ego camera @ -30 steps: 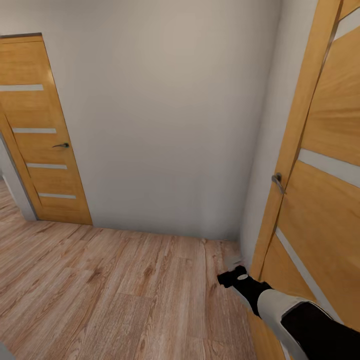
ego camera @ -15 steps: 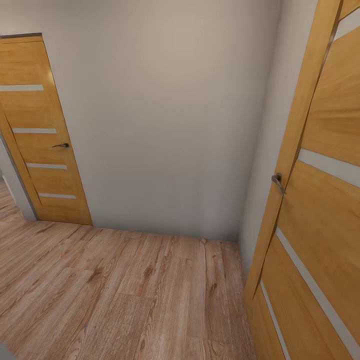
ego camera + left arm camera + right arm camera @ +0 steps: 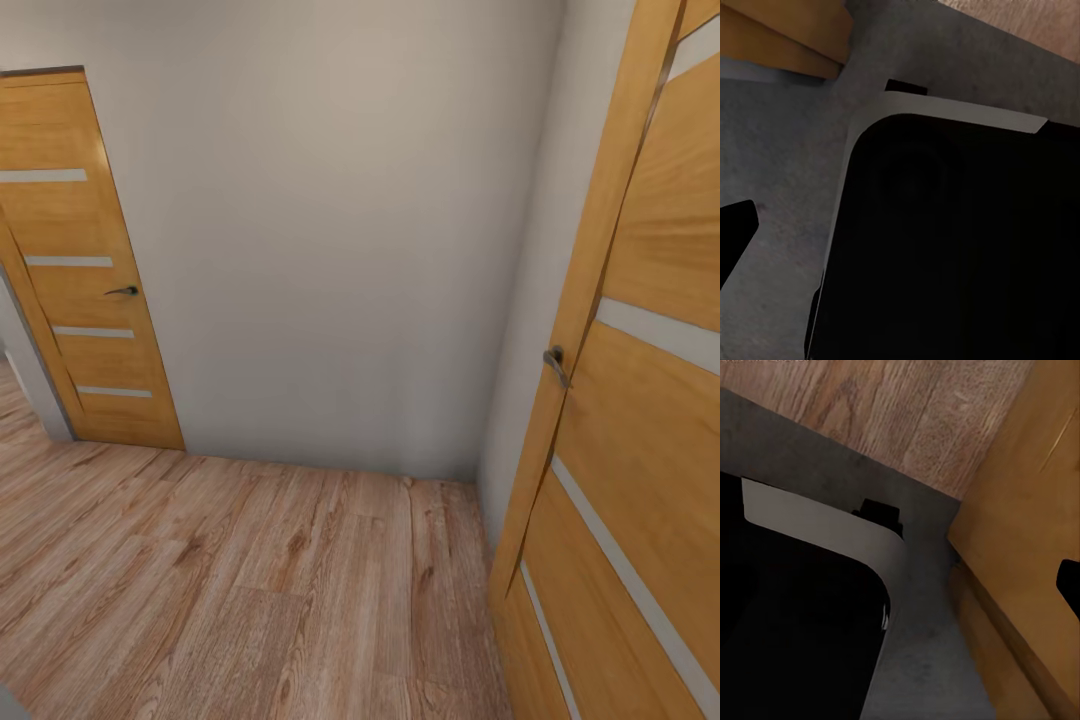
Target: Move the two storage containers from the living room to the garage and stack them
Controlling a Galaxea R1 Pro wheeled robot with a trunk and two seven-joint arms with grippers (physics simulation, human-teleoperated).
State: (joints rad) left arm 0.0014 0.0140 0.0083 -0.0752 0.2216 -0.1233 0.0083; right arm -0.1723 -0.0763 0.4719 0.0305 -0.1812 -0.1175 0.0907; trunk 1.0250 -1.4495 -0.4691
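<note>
Facing a pale wall (image 3: 340, 230), you have light wood planks (image 3: 230, 580) underfoot and oak doors left (image 3: 80, 270) and right (image 3: 640, 400). Your wrist cameras add the robot's dark base (image 3: 952, 247) over a grey surface (image 3: 922, 660). Whether either gripper is open or holding anything, you cannot tell.

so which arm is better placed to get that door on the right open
Right, as a judgement. The wooden door and its handle stand on the robot's right side, and the right wrist view shows that door's wood close by. The far door on the left is farther off.
</note>
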